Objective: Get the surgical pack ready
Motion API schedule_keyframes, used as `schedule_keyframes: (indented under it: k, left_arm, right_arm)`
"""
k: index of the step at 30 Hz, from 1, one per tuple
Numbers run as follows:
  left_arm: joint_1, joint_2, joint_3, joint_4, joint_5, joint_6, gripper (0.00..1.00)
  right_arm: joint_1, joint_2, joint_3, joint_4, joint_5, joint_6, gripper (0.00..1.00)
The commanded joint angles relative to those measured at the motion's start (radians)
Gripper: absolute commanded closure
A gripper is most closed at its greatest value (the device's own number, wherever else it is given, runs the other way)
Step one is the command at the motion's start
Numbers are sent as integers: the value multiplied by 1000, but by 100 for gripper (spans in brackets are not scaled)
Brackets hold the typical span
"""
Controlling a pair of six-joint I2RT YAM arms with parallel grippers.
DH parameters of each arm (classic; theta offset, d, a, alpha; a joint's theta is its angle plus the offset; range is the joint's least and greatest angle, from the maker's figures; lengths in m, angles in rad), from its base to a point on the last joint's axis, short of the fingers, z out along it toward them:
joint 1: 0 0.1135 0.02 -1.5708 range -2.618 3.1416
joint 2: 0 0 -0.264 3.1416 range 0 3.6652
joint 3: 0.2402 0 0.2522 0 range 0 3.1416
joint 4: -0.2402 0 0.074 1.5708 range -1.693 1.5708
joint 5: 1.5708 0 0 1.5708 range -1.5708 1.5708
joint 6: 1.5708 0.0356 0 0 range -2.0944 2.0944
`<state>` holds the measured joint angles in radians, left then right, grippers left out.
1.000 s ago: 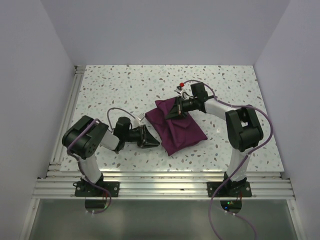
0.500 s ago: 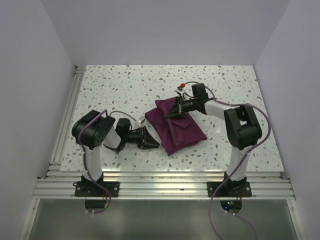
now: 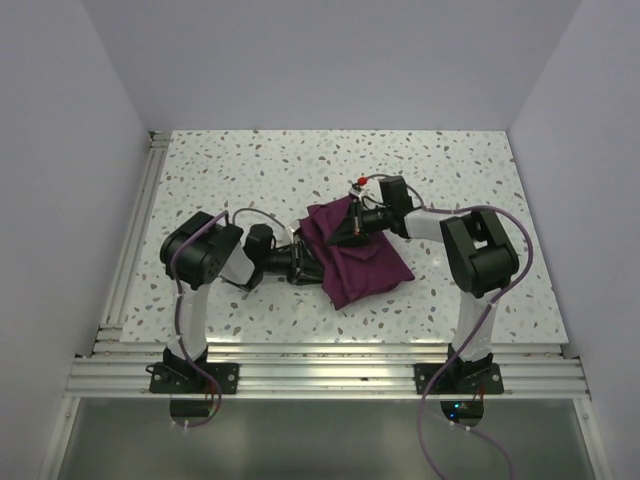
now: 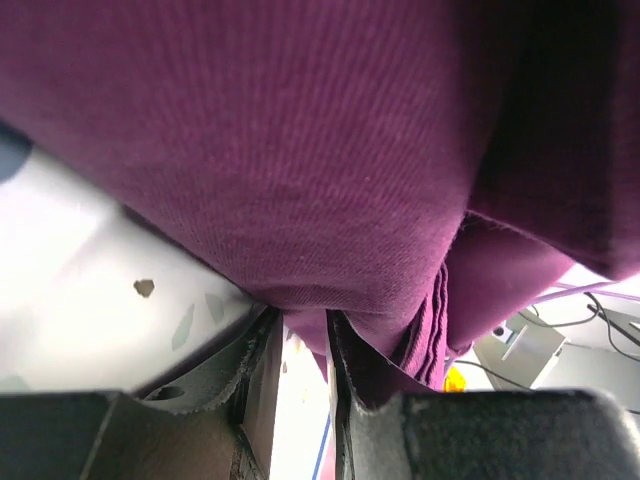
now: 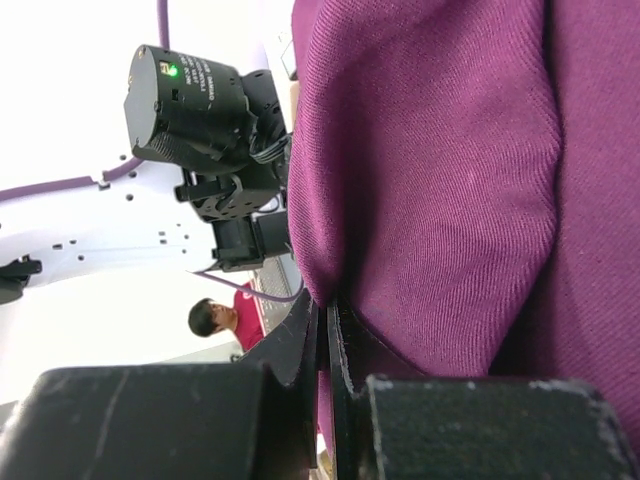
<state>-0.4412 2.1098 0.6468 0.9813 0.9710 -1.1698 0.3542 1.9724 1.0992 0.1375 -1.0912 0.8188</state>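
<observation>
Surgical pack (image 3: 352, 255) edge pinched by right gripper, left gripper (image 3: 312, 266) closing on another edge

A robotics lab test cell. Plain pale walls (image 3: 330, 60) box in a speckled tabletop (image 3: 250, 170), with aluminium rails (image 3: 320, 370) along its near and left edges. Cables (image 3: 440, 420) trail from the near edge.

Plum-purple cloth of the surgical pack (image 4: 330, 150) fills most of the frame, its woven ribs plain to see. The left tool (image 4: 305, 345) is closing its fingers (image 4: 255, 370) on a folded edge hanging down (several layers show at the right). Speckled white bench (image 4: 110, 290) lies at lower left.
</observation>
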Motion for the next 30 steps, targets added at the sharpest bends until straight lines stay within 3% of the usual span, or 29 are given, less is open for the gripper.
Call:
schedule_keyframes:
  k: [1,5,12,22,30]
  left_arm:
    - [-17,49,37,-46,-29,25,73]
    - [-24,49,71,-87,-46,50,73]
    - [-31,27,106,-167,-60,88,74]
    - [-34,21,134,-194,-69,96,75]
    - [-37,6,152,-223,-81,102,76]
  right_arm:
    - [38,-15,1,68,-44,57,100]
    - [61,-20,4,80,-35,91,100]
    - [80,-26,-22,256,-52,233,100]
    - [135,-44,-24,323,-32,304,100]
    - [161,-3,-61,501,-33,425,100]
